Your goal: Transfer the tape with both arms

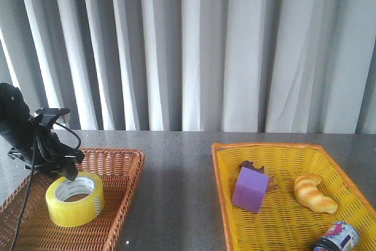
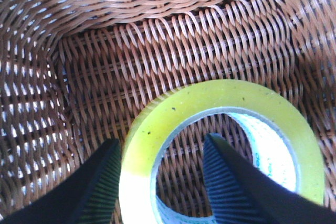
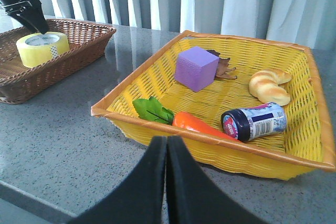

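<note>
In the front view we see the tape (image 1: 75, 198) lying flat in the brown basket (image 1: 122, 176) on the desk (image 1: 176, 192), the left claw (image 1: 69, 171) at its rim. In the left wrist view its fingers (image 2: 100, 184) stand apart, straddling the tape wall without clamping. In the right wrist view the right claw (image 3: 167, 177) is fully closed, holding nothing, before the yellow basket (image 3: 157, 66).

Staged robot test setup, grey curtain backdrop (image 1: 194, 45), speckled table (image 1: 176, 192), prop-filled baskets (image 1: 352, 192)

Front view faces curtains, left wrist close above tape (image 2: 220, 145), right wrist shares both baskets
</note>
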You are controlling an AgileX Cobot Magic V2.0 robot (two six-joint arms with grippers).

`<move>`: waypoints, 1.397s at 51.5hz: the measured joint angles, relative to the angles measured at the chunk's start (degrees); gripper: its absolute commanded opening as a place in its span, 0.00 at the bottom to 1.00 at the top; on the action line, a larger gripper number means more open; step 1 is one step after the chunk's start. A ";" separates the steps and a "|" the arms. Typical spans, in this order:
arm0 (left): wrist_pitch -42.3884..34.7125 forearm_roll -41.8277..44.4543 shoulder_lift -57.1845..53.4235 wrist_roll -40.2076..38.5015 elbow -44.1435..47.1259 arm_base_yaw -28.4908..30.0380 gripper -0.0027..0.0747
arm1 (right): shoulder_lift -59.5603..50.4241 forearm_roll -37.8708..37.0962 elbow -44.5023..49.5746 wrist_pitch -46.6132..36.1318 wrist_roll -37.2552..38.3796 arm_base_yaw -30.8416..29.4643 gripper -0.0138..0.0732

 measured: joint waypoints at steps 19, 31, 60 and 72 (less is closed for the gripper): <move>0.11 -1.99 -12.56 -1.45 0.00 0.02 0.04 | 1.15 0.00 0.00 -1.94 0.00 0.00 0.15; 0.34 -2.40 -30.32 0.99 0.00 0.06 0.02 | 5.08 0.48 0.00 -2.90 0.02 0.00 0.15; -23.21 -1.71 -91.12 1.13 46.71 0.06 0.02 | 5.80 0.48 0.00 -7.75 0.02 0.00 0.15; -24.16 -1.91 -112.94 -2.18 68.87 0.06 0.03 | 5.80 0.59 0.00 -7.75 0.02 0.00 0.15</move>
